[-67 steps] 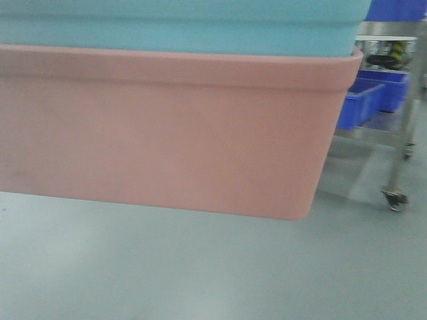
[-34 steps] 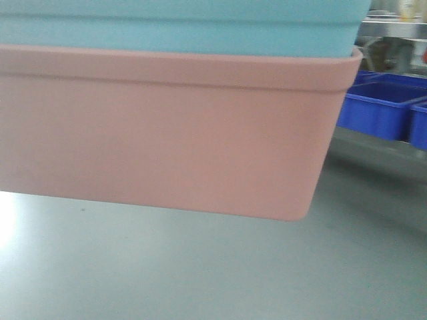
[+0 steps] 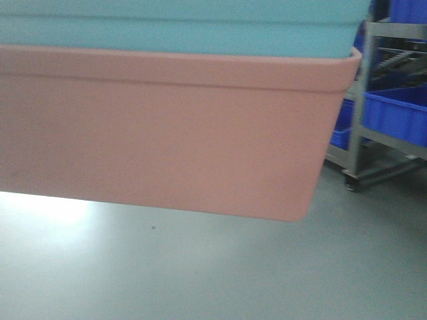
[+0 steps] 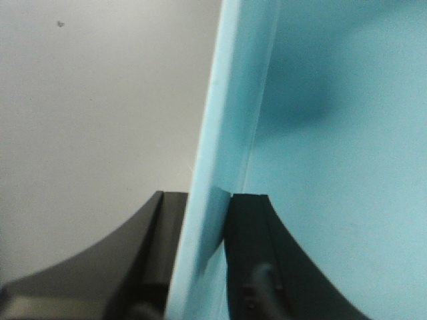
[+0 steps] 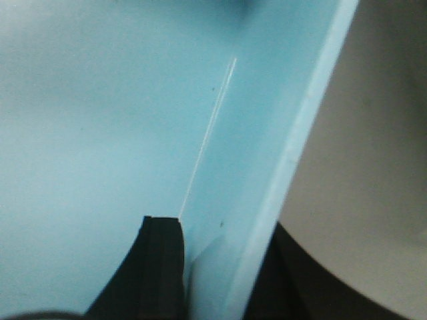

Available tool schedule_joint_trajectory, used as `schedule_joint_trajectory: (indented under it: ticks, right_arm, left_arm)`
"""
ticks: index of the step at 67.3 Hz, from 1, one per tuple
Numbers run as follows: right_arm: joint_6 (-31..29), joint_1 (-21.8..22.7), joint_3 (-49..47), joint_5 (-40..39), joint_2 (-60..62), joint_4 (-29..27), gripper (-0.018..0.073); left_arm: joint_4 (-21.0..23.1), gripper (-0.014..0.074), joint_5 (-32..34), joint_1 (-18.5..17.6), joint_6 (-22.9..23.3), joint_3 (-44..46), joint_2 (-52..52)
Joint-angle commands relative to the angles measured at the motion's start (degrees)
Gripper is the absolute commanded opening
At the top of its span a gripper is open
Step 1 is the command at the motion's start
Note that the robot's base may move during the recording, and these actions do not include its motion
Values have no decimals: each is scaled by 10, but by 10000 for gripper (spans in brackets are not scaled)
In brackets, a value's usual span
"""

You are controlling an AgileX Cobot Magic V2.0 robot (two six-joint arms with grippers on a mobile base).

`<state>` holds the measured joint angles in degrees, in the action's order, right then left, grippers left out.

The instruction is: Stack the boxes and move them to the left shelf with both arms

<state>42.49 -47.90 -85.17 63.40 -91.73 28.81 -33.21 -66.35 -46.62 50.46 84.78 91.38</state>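
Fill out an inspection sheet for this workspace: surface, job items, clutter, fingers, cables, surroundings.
Surface: grey floor, glare patch at left; no table in view.
Job's things: light blue bin nested in the salmon pink bin; the stack hangs clear of the floor.
Clutter: nothing seen.
Grippers: left gripper has its fingers shut on the light blue bin's wall, one inside, one outside; right gripper grips the bin's wall the same way.
Cables: nothing seen.
Surroundings: steel rack on castors at right, holding dark blue bins.
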Motion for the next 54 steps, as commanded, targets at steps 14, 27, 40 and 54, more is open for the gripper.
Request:
schedule_joint_trajectory:
  ticks: [14,27,40,54]
  right_arm:
    - [24,-14,-26,-135,21,-14,56]
    - [24,-14,-26,-135,21,-14,56]
    - [24,-14,-26,-135,21,-14,56]
    - [24,-14,-26,-135,21,-14,56]
  left_arm:
    - [41,-3,111,-27,11,25,-23]
    - [41,-3,111,-27,11,25,-23]
    - [41,-3,111,-27,11,25,-23]
    - [41,-3,111,-27,11,25,-23]
